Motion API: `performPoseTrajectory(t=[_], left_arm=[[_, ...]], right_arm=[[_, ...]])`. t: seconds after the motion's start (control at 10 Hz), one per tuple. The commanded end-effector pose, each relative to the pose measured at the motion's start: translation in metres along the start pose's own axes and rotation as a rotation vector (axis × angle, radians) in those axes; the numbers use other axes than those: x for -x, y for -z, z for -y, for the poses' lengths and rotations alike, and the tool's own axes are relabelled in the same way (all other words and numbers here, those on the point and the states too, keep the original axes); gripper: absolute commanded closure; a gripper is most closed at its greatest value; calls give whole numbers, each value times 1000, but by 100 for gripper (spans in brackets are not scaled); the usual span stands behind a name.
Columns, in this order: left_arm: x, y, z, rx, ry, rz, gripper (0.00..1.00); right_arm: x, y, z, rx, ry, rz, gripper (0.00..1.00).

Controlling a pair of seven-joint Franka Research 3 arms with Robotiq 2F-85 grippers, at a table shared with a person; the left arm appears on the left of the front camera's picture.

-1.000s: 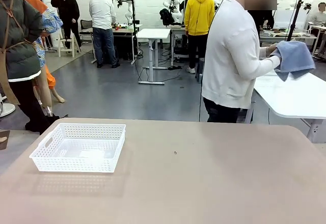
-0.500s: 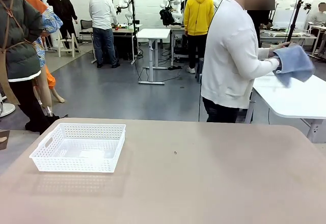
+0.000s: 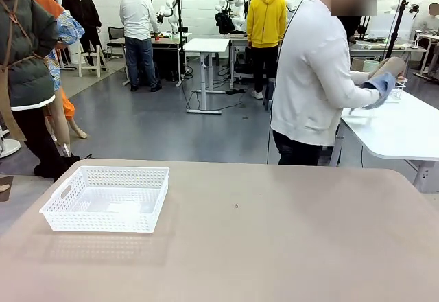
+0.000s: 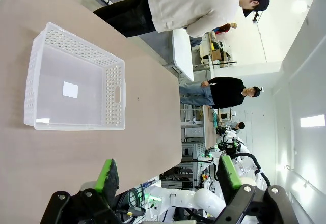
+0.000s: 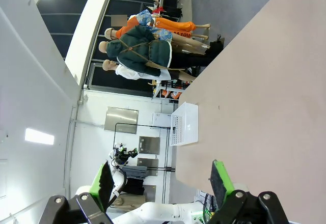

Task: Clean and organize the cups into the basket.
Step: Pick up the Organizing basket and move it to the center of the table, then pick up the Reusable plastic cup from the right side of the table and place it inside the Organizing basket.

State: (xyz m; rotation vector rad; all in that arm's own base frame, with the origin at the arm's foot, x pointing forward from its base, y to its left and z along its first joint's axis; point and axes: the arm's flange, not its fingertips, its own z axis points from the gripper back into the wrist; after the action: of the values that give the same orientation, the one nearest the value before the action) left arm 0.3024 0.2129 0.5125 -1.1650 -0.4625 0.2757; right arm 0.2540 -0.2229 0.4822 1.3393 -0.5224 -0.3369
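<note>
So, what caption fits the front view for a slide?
White basket sits empty on the table; behind, a person holds a cup and cloth.

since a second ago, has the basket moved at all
No. The basket keeps its spot left of the dark speck on the table.

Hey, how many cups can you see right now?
1 for sure: a tan cup, held by the person in a blue cloth over the white side table. The basket holds none. Others may be hidden behind the person.
</note>
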Motion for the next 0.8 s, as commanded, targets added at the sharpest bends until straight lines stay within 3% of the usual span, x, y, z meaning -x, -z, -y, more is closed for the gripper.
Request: performPoseTrajectory(t=[0.0,0.7], left_arm=[[-1,0,1,11,-1,-5,0],[-1,0,1,11,-1,-5,0]], right_arm=[[0,0,-1,-6,-2,-3,0],[0,0,-1,-6,-2,-3,0]])
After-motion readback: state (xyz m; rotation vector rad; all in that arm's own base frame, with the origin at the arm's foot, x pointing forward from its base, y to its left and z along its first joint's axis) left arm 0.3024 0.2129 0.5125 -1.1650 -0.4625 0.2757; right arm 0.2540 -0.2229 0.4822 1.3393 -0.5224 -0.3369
